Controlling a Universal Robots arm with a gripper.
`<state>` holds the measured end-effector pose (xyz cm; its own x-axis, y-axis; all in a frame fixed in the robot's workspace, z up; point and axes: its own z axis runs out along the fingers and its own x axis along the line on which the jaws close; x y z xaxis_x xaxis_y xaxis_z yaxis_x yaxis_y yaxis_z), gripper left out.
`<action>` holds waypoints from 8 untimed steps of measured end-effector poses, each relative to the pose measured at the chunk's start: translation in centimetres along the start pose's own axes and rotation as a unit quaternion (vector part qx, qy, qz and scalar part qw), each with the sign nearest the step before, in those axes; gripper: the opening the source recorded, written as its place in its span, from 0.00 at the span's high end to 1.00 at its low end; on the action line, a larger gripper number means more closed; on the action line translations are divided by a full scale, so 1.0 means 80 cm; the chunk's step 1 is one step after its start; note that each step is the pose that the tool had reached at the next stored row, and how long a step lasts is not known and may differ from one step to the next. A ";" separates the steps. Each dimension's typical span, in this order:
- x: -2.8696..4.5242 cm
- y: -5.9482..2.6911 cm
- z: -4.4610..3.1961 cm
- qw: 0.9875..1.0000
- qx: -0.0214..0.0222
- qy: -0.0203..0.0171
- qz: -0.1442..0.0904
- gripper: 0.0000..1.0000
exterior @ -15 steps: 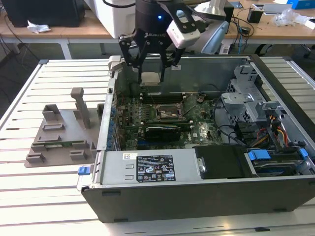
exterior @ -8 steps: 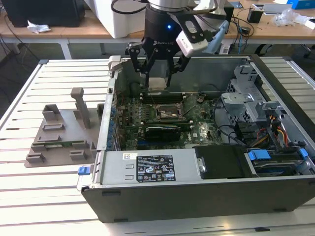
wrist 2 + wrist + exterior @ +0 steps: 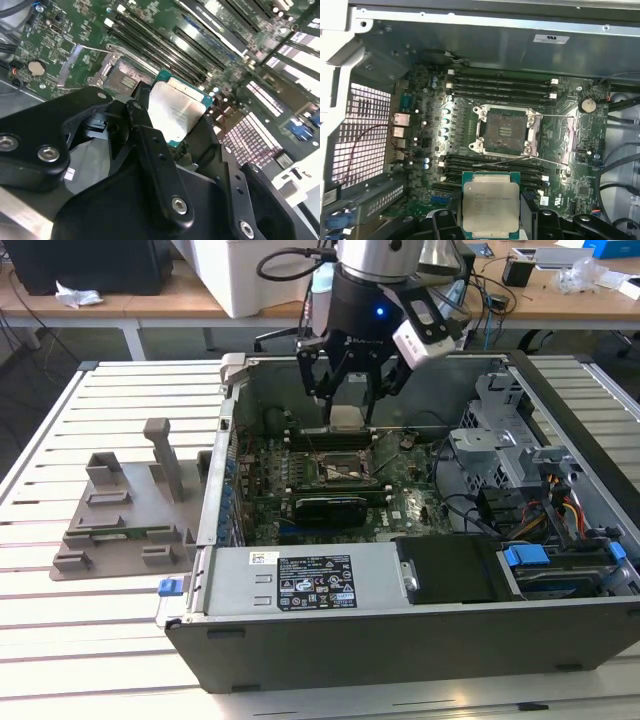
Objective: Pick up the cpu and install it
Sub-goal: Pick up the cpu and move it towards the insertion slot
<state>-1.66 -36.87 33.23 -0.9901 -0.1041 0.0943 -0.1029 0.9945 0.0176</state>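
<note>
Arm: the arm (image 3: 378,255) enters at the top centre of the exterior view. Its wrist is upright and its tool points straight down into the open computer case (image 3: 400,645).
Gripper: the black gripper (image 3: 345,408) hangs inside the case over the motherboard (image 3: 412,512), near the case's rear wall.
Fingers: the fingers (image 3: 156,165) are closed in on the cpu (image 3: 345,419) and pinch it by opposite edges, with nothing else in their hold.
Cpu: it is held level between the fingertips, lifted clear of the board, and both wrist views show its pale metal top facing the cameras.
Socket: the cpu socket (image 3: 506,131) has its contact field bare and thin wire levers beside it. The cpu is apart from it, and in the exterior view the socket sits just below the gripper, at frame centre.
Memory slots: the long dark memory slots (image 3: 500,82) run along both sides of the socket.
Counter: the case lies on its side, its open side facing up, on a white slatted counter (image 3: 100,640).
Fixture: a grey moulded fixture (image 3: 120,520) rests on the counter at the exterior view's left, beside the case.
</note>
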 end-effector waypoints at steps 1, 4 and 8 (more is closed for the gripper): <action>-0.0028 0.000 0.0021 1.000 0.000 0.000 0.000 0.45; -0.0140 0.004 0.0096 1.000 0.000 0.002 0.000 0.45; -0.0195 0.010 0.0200 1.000 0.000 0.002 0.000 0.45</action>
<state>-0.35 -35.89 31.50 -0.9897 -0.1039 0.0987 -0.1026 0.9946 0.0180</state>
